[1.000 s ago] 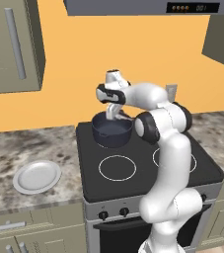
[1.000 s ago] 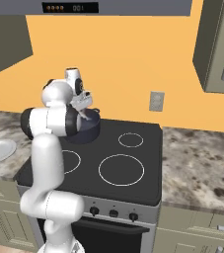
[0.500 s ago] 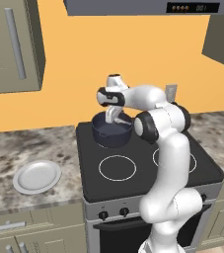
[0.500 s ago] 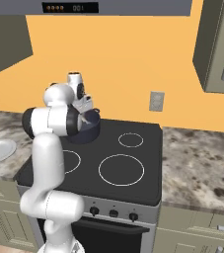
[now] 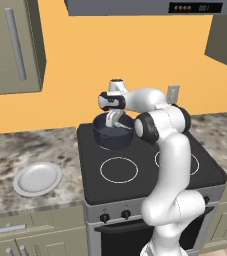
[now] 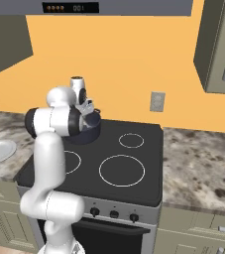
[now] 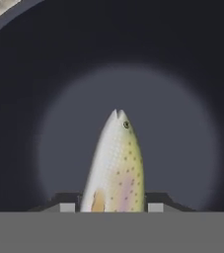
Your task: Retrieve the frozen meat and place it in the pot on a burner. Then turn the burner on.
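The frozen meat (image 7: 116, 163) is a pale, speckled fish that lies between my two finger tips, its head sticking out to one side. My gripper (image 7: 111, 205) is shut on it, inside the mouth of the dark blue-grey pot (image 7: 34, 74), whose lighter floor lies right beneath. From the left base view the pot (image 5: 112, 137) stands on the stove's back left burner, and my gripper (image 5: 112, 120) dips into it from above. In the right base view the gripper (image 6: 86, 111) and pot (image 6: 86, 135) are partly hidden behind my own arm.
A round white plate (image 5: 37, 178) lies on the speckled counter left of the stove (image 5: 135, 185). Burner knobs (image 5: 115, 216) line the stove's front panel. Three other burner rings are bare. A range hood (image 5: 140, 7) and wall cabinets hang overhead.
My hand has sunk a little lower into the pot with the fish still in it. The pot and plate stay where they were.
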